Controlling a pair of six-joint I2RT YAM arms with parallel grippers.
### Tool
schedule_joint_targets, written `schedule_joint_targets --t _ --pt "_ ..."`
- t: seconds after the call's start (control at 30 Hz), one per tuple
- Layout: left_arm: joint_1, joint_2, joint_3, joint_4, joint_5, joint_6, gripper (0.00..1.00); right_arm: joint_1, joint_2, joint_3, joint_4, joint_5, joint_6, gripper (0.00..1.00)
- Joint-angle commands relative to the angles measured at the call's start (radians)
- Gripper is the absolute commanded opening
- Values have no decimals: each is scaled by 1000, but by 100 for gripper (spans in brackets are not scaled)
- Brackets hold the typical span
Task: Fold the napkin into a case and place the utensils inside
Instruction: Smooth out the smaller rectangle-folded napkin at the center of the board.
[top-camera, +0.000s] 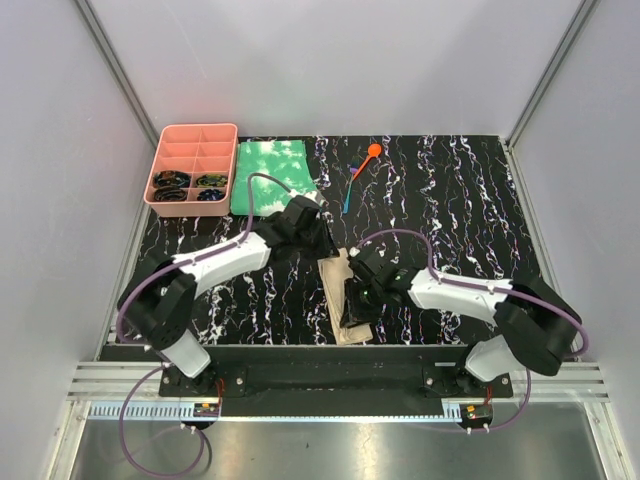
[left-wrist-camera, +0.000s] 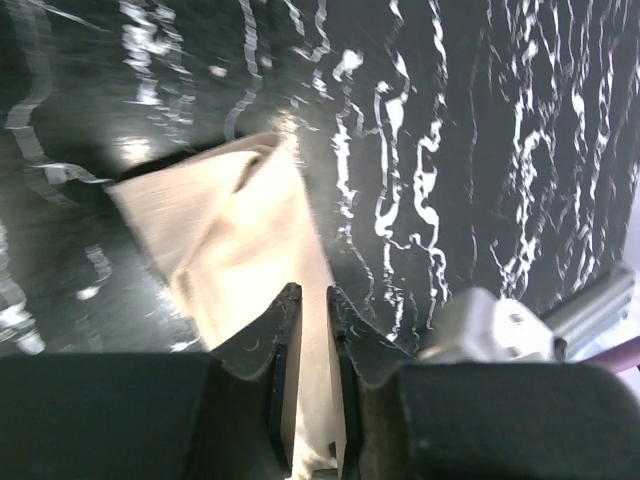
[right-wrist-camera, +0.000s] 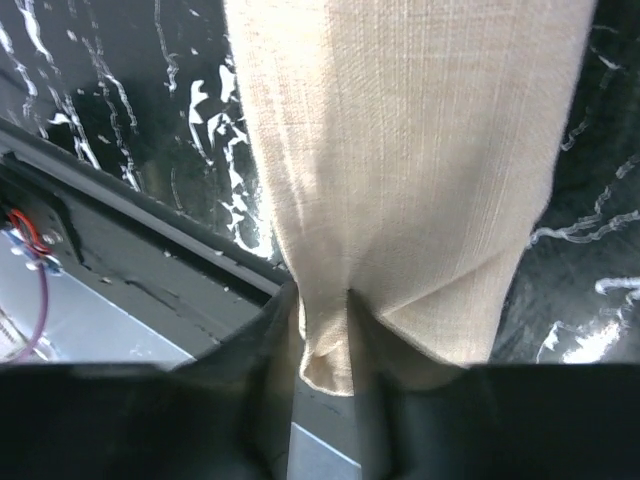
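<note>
The tan napkin (top-camera: 337, 272) lies as a long narrow folded strip between my two arms, running from mid-table to the near edge. My left gripper (top-camera: 318, 246) is at its far end. Its jaws stand slightly open (left-wrist-camera: 313, 300) with the napkin (left-wrist-camera: 240, 230) showing in the narrow gap. My right gripper (top-camera: 353, 318) is at the near end, jaws also slightly open (right-wrist-camera: 322, 300), a puckered corner of the napkin (right-wrist-camera: 400, 150) lying between them. The utensils rest at the back: an orange spoon (top-camera: 372, 152) and a slim blue one (top-camera: 347, 200).
A green-and-white cloth (top-camera: 272, 177) lies at the back left beside a pink compartment tray (top-camera: 195, 128) holding dark items. The table's near edge (right-wrist-camera: 120, 200) runs just past the napkin's end. Grey walls close in the sides and back.
</note>
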Motion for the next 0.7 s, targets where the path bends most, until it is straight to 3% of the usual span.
schedule_joint_targets --t 0.0,0.2,0.37,0.47,0.53,0.6,0.67 --pt "-13 112 48 78 135 -19 16 -5 48 -38 122 -76 42 20" --pt "-7 240 59 38 84 36 10 -5 41 -143 185 -58 82 15" --pt "-10 192 83 18 23 88 15 -19 -20 -136 173 -64 81 16" --pt "-11 140 108 -5 28 100 24 -49 -66 -100 148 -63 68 21" --pt "-11 94 113 -17 41 103 29 -71 -79 -60 118 -67 44 32" --pt "-10 44 114 -40 25 106 34 -112 -80 -21 102 -76 13 34" --pt "-8 18 116 -75 -18 125 38 -135 -71 15 91 -82 -1 44"
